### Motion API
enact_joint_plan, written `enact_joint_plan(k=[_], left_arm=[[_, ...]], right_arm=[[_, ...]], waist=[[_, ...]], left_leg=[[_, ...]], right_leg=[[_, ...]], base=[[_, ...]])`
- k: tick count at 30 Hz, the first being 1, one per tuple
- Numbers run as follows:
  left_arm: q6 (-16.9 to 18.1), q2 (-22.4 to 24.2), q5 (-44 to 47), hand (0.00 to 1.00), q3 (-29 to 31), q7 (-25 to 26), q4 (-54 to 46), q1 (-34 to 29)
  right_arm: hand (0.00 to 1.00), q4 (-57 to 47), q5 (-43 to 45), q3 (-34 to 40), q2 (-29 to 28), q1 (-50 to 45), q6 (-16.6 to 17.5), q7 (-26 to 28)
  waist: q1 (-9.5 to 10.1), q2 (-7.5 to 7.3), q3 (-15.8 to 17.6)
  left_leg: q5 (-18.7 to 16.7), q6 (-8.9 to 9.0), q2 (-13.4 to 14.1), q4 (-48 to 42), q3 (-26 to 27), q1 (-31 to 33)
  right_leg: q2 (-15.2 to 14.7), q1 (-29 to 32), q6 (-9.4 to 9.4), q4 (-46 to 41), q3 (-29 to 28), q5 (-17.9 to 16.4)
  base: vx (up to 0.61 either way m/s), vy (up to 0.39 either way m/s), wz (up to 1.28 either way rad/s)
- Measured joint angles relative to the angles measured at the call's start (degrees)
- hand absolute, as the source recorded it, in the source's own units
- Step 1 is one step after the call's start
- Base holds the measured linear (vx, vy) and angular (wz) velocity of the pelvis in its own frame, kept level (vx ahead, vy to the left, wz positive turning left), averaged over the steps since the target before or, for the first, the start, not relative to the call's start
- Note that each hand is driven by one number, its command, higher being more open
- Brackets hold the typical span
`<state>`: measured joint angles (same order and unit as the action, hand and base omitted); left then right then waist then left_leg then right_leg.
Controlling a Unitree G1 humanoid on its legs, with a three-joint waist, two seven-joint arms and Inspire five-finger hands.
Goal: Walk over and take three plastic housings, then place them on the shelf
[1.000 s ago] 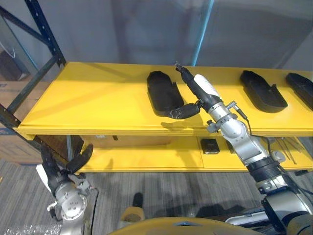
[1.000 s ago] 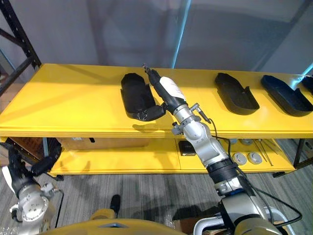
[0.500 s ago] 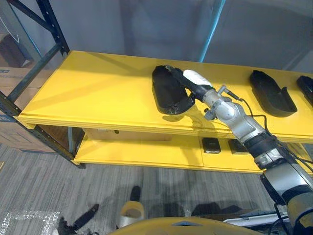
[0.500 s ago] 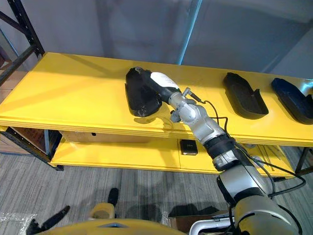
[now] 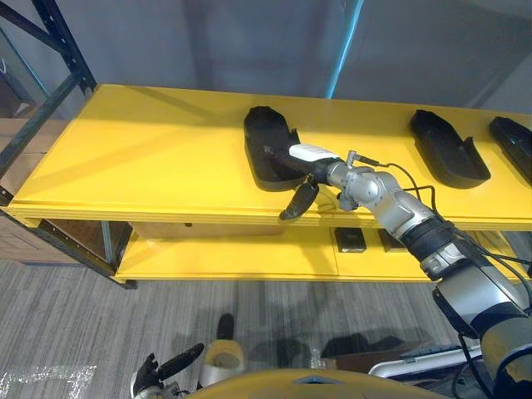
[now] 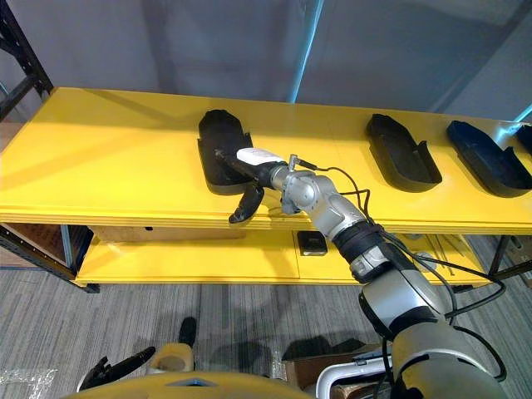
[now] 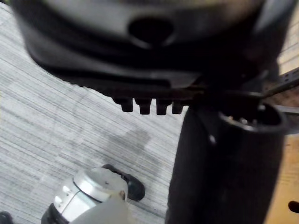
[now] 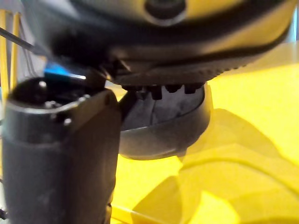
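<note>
Release, by the look: right hand [image 5: 309, 153] lies open over near end of leftmost housing [image 5: 263, 140] on yellow shelf [image 5: 141, 166], thumb hanging clear; lift fingers first, lest withdrawal drag it.

No lettering, number, label or sign can be read anywhere. The nearest plastic housing [image 5: 268, 151] and the yellow shelf [image 5: 141, 166] are seen as plain, unmarked surfaces (as far as these views allow).
</note>
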<state>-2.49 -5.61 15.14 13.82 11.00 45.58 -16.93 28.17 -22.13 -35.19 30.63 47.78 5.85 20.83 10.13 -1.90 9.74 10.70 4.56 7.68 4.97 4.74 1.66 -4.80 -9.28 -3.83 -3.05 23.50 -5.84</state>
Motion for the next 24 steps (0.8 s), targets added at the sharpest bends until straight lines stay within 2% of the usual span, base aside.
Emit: enact_joint_plan(k=[6, 17, 24], left_arm=[[-1.4, 0.0, 0.0, 1.00, 0.0, 0.0, 0.2, 0.2], [-1.3, -0.2, 0.0, 1.00, -1.8, -0.2, 1.2, 1.2], [-1.4, -0.2, 0.0, 1.00, -2.2, -0.2, 1.1, 1.1]], right_arm=[[1.00, 2.0, -0.5, -0.3, 0.0, 3.2, -4.2, 0.3], [1.00, 5.9, -2.0, -0.3, 0.0, 4.7, -6.1, 0.2], [1.00, 7.9, -2.2, 2.4, 0.0, 5.0, -9.6, -0.5]], waist=[[0.03, -0.12, 1.0], [-0.46, 0.23, 1.7], [-0.61, 0.28, 1.9]], left_leg=[[0.1, 0.27, -0.1, -0.1, 0.0, 0.2], [0.0, 0.05, -0.1, 0.1, -1.4, 0.3], [0.3, 0.28, -0.3, -0.1, -1.3, 0.9]], right_leg=[[0.0, 0.1, 0.00, 0.0, 0.1, -0.1], [-0.2, 0.4, 0.05, -2.2, 1.3, -1.8], [-0.6, 1.3, -0.05, -2.8, 1.3, -1.9]], base=[[0.03, -0.020, 0.01], [-0.01, -0.018, 0.06], [0.00, 0.000, 0.00]])
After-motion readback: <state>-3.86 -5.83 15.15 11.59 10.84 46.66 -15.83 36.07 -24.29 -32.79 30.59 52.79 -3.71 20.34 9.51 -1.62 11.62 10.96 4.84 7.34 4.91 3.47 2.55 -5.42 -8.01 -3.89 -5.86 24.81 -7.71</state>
